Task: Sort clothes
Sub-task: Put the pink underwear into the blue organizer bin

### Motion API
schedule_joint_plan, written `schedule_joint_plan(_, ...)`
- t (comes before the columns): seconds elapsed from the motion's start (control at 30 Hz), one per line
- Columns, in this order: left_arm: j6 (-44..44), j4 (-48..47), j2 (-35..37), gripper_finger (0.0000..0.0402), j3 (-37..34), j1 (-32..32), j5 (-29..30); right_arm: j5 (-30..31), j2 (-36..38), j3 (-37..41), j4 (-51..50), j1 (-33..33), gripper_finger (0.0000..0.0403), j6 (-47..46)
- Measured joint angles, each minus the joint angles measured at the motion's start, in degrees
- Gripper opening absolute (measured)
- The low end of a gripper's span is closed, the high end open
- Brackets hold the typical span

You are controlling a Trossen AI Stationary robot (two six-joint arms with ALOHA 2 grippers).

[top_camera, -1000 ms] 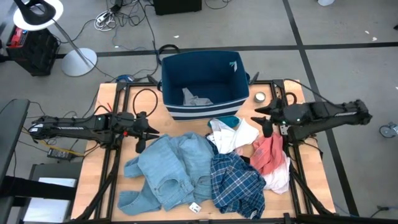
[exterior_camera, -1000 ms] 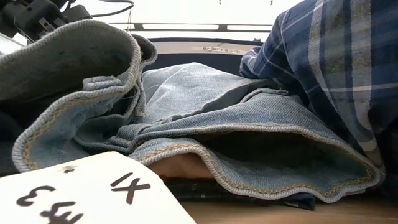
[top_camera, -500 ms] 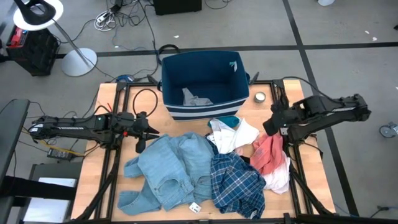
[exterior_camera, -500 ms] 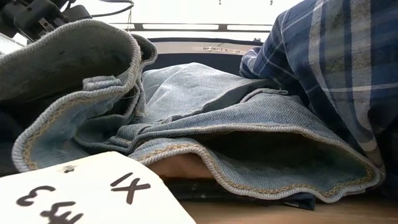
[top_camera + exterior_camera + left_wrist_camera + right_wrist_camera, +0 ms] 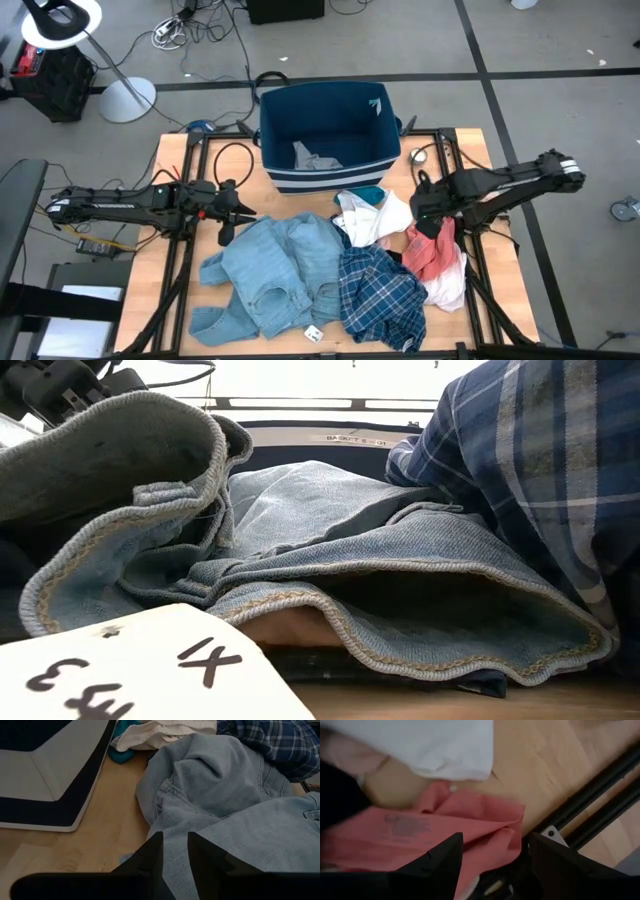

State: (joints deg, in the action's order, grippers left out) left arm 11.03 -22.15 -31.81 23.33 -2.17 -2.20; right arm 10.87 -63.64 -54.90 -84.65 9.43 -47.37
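Clothes still lie heaped in front of the navy fabric bin [image 5: 325, 128]. Right gripper [image 5: 428, 208] hangs over the salmon-red garment [image 5: 427, 837], fingers partly open and holding nothing. Left gripper [image 5: 229, 212] waits beside the light blue denim [image 5: 268, 270], fingers nearly closed, empty. Between them lie the white item [image 5: 375, 215] and plaid shirt [image 5: 380, 290]. Only one grey piece [image 5: 313, 157] sits inside the bin, so most sorting is left. Wooden table [image 5: 415, 175]; beyond it, grey floor, cables, a lamp [image 5: 60, 25].
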Motion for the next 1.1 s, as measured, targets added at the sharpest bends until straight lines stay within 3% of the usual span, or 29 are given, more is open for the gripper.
schedule_joint_plan(0.2,0.13,0.02,0.00,0.0095,0.00,0.00,-0.02,-2.30,-3.35,1.14,3.85,0.00,0.0229,5.53)
schedule_joint_plan(0.43,0.17,0.02,0.00,0.0095,0.00,0.00,-0.49,-7.09,-3.02,12.63,11.86,0.17,0.0229,6.77)
schedule_joint_plan(0.67,0.19,0.04,-0.02,0.0095,0.00,0.00,-1.57,-7.48,0.03,18.99,20.57,1.03,0.0229,0.97)
schedule_joint_plan(0.9,0.19,1.32,-0.03,0.0095,0.00,0.00,-1.57,-8.09,-0.10,24.49,26.63,1.03,0.0228,8.14)
schedule_joint_plan(1.03,0.21,1.68,-0.04,0.0095,0.00,0.00,-1.57,-7.74,-0.26,28.13,30.27,1.03,0.0224,7.56)
schedule_joint_plan(1.1,0.21,1.67,-0.04,0.0095,0.00,0.00,-1.57,-7.95,-0.29,29.20,31.89,1.03,0.0202,6.22)
